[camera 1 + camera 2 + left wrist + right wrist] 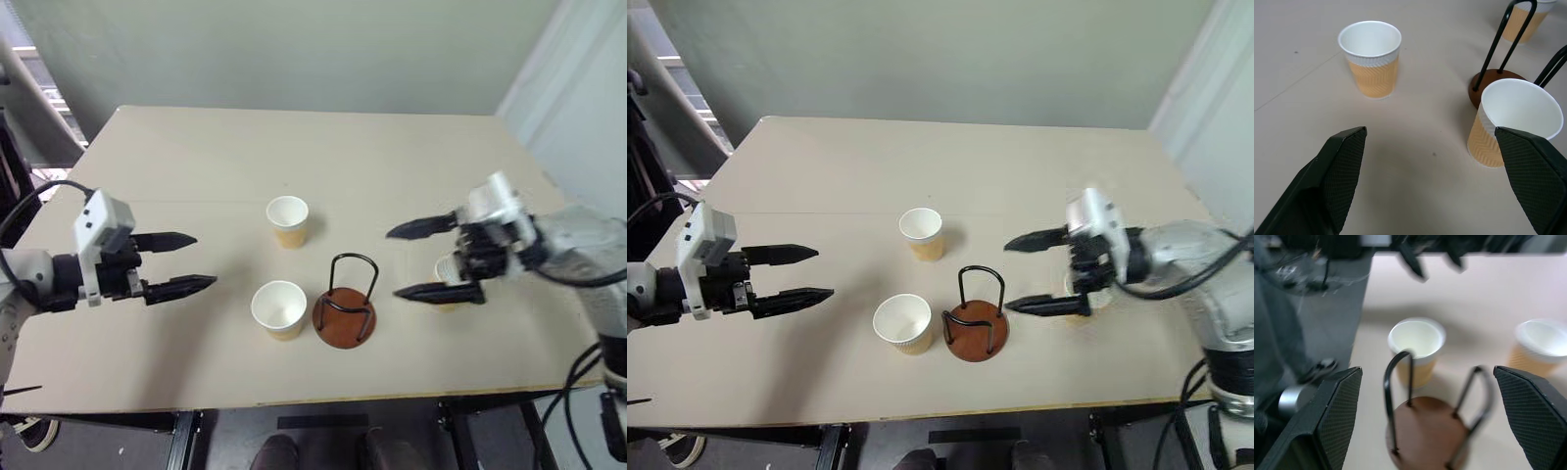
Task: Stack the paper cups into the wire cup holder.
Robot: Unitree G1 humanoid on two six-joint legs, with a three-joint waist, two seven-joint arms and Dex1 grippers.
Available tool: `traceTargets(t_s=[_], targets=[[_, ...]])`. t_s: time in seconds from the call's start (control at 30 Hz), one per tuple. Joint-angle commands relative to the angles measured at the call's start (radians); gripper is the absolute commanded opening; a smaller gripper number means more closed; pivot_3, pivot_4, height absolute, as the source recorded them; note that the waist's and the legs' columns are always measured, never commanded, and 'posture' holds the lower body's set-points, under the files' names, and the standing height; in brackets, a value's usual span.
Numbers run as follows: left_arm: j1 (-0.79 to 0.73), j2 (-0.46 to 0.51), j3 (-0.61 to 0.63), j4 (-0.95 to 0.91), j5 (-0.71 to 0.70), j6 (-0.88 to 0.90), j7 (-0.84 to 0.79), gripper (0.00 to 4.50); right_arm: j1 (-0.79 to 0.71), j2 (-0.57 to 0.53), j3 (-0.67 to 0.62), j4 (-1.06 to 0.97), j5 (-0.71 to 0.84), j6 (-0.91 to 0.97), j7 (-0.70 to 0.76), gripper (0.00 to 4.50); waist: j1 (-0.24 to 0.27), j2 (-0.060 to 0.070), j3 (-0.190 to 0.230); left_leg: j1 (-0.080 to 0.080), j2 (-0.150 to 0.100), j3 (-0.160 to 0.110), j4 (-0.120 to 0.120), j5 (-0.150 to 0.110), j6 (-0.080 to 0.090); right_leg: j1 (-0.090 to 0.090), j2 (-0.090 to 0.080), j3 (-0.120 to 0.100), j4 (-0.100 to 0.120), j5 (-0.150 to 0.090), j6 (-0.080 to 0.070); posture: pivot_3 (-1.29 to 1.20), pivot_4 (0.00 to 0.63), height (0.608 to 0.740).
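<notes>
- The right gripper (pixel 436 260) has its jaws spread wide and grips nothing; in the head views it sits right of centre, fingers pointing toward the middle of the frame.
- Just behind its lower finger a third paper cup (pixel 447 269) stands on the table, mostly hidden by the gripper. I cannot tell whether the finger touches it.
- The left gripper (pixel 179 262) is likewise spread and empty, at the left edge of the frame, fingers pointing right toward the nearest cup.
- The wire cup holder (pixel 345 315) stands empty just below centre: brown disc base, black wire loops upright, no cup inside.
- A near paper cup (pixel 279 309) stands upright just left of the holder, close to the base without visibly touching it; a far paper cup (pixel 287 221) sits above it in the frame, apart from both.
- Step, as I judge it: the start, with no cup stacked yet and both grippers free.
- The next move calls for closing one gripper around a cup's wall without crushing it, lifting it clear of the loops, then lowering it upright between the wires.
- Both forearms reach in from the frame's sides, held above the beige table (pixel 196 157), fingers roughly level and slightly downward.
</notes>
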Motion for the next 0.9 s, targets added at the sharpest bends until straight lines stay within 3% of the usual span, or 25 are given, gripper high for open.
traceTargets(t_s=[0.03,0.13,0.27,0.8,0.9], targets=[[-0.018,0.008,0.014,-0.001,-0.012,-0.014,-0.006,4.50,0.071,-0.097,-0.060,-0.022,-0.024,0.005,-0.002,4.36,0.004,0.000,0.000,0.000,0.000,0.000,0.000,0.000,0.000,0.000,0.000,0.000,0.000,0.000,0.000,0.00,0.150,0.740],[-0.043,-0.003,-0.022,0.005,-0.010,-0.018,-0.010,4.50,0.185,-0.239,-0.026,0.007,-0.184,-0.074,0.005,4.36,0.014,0.000,0.000,0.000,0.001,-0.002,0.000,0.000,0.000,0.001,-0.002,0.000,0.000,0.000,0.000,0.00,0.150,0.740],[-0.075,-0.005,-0.056,0.022,-0.006,-0.025,-0.016,4.50,0.213,-0.299,0.029,0.032,-0.289,-0.125,-0.010,4.36,0.009,0.000,0.000,0.001,0.000,0.000,0.000,-0.001,0.001,0.001,-0.005,0.001,0.002,0.000,0.000,0.00,0.150,0.740],[-0.066,-0.003,-0.052,0.006,-0.013,-0.010,-0.003,4.50,0.156,-0.246,0.203,0.112,-0.470,-0.202,-0.017,4.36,0.004,-0.001,0.000,0.002,0.001,0.001,0.000,-0.001,0.002,0.002,-0.001,0.001,0.001,0.000,0.001,0.00,0.150,0.740],[-0.052,0.000,-0.038,0.001,-0.015,-0.008,0.000,4.50,0.159,-0.247,0.209,0.121,-0.475,-0.211,-0.001,3.84,0.005,-0.001,0.000,0.002,0.001,0.001,0.000,-0.001,0.002,0.002,-0.002,0.001,0.001,0.000,0.001,0.00,0.150,0.740]])
